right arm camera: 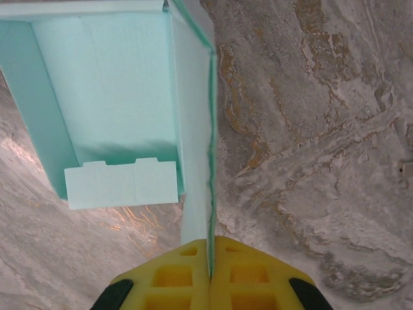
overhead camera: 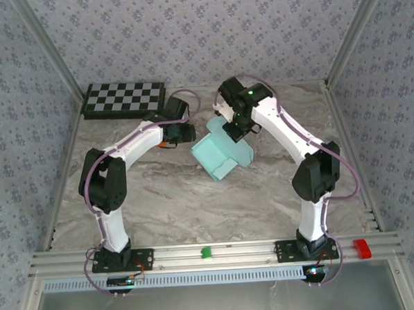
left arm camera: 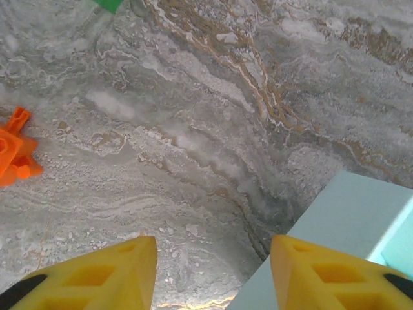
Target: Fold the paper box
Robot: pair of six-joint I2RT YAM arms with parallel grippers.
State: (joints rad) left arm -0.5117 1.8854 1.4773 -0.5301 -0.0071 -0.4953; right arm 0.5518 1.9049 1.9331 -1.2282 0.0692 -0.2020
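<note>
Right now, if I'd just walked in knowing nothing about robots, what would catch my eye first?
The pale aqua paper box, half folded and open, sits in the middle of the marbled table. The right gripper pinches one of its thin walls edge-on, while the left gripper stands open just beside the box, holding nothing. A black-and-white checkerboard lies at the far left corner.

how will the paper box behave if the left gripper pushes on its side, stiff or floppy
Probably floppy: the paper box is thin card; the wall pinched by the right gripper shows as a mere edge. Likely light, so a push from the left gripper may slide it over the smooth table. Its open hollow shell could buckle inward.
</note>
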